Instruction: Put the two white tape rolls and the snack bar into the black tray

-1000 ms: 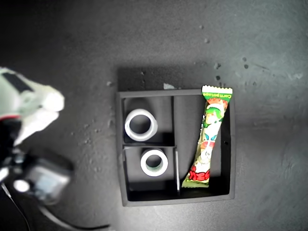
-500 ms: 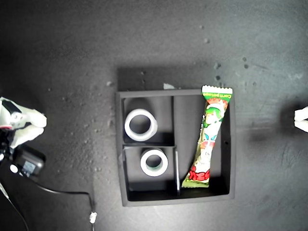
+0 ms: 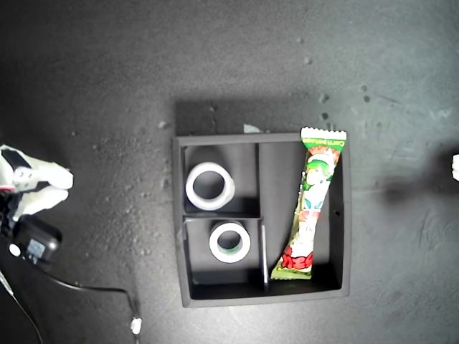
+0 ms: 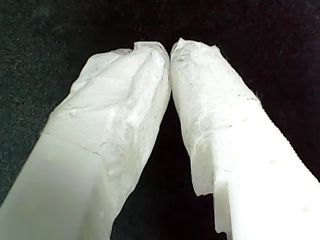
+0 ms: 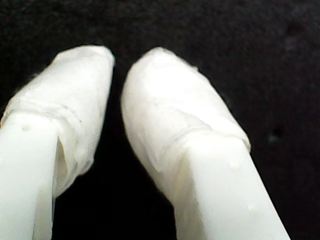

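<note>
The black tray (image 3: 262, 294) sits on the dark desk (image 3: 107, 86) with everything inside it. The larger white tape roll (image 3: 209, 185) fills one small compartment, the tape roll with the greenish inner rim (image 3: 229, 242) the other beside it, and the snack bar (image 3: 313, 208) lies slanted in the long compartment (one crimped end over the tray's wall). My first end effector (image 4: 171, 47) is closed, tips touching, holding nothing. My second end effector (image 5: 117, 62) has its tips slightly parted, empty. An arm (image 3: 29, 186) waits well clear of the tray.

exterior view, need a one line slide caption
Black tray holding two white tape rolls in its small compartments and a snack bar in the long one, arms withdrawn to the view's edges.
</note>
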Controlling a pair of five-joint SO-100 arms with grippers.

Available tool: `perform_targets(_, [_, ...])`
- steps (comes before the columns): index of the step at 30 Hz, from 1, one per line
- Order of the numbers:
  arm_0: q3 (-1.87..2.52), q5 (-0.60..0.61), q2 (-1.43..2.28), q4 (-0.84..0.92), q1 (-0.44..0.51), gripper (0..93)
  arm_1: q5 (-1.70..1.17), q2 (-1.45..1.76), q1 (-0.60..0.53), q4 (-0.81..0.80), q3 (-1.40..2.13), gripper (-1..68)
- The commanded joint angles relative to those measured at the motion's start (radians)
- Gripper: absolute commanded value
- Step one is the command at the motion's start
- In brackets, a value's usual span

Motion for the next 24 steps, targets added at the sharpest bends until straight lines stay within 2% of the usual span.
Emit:
perform_targets(1, [0.055,0.057,0.049,0.031,-0.020,2.0,-0.376,0.006,0.006,0.005,0.014,-0.1])
perform_targets(4, [0.055,0.014,0.049,0.044,-0.012,2.0,-0.376,0.006,0.000,0.005,0.014,-0.1])
perform_targets(24, [0.055,0.012,0.049,0.044,-0.012,2.0,-0.376,0.006,0.000,0.005,0.014,0.0])
